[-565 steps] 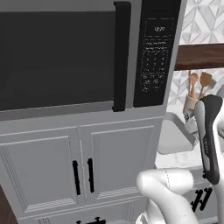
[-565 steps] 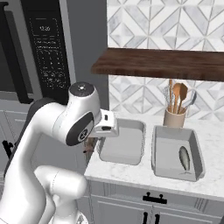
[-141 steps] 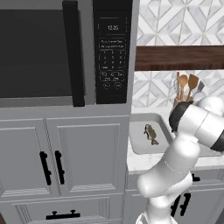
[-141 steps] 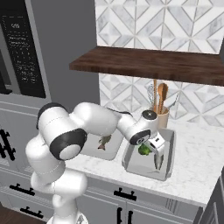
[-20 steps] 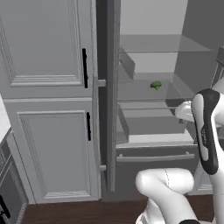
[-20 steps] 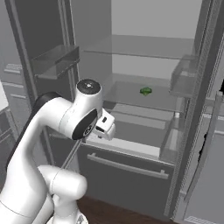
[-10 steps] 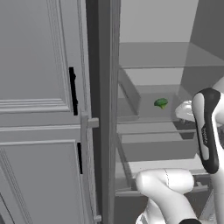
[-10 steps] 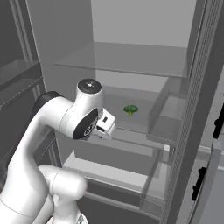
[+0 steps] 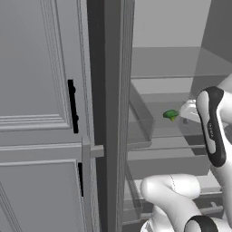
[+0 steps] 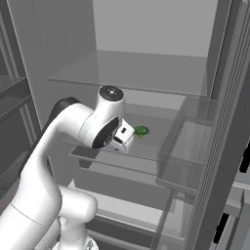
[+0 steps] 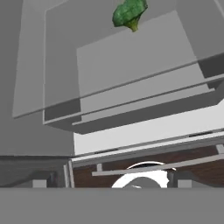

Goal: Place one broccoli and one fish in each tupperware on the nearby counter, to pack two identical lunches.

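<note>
Left base view: the robot faces an open refrigerator compartment beside a tall grey panelled cabinet door (image 9: 41, 113) fitted with a black bar handle (image 9: 72, 106). A single green broccoli (image 9: 171, 115) rests on a grey interior shelf (image 9: 158, 86), toward the back of the compartment. The white arm (image 9: 213, 127) rises at the right edge, and its hand end sits just right of the broccoli, close to it; contact cannot be confirmed from this angle, and the fingers are hidden. Right base view: the same broccoli (image 10: 141, 131) lies on a glass shelf (image 10: 132, 73) level inside the refrigerator, with a translucent door bin (image 10: 188, 146) to its right. The wrist of the arm, with its white camera block, is positioned just left of the floret. The fingers themselves are concealed behind the wrist housing. Hand view: the broccoli (image 11: 129, 13) appears near the top edge, stem end pointing downward in this picture, lying on the pale grey shelf surface (image 11: 131, 65). Below it are the shelf front edge and a lighter drawer face (image 11: 144, 127). The fingertips are not distinguishable here. The pincer stands fully spread and grips nothing; the broccoli lies free on the shelf.
</note>
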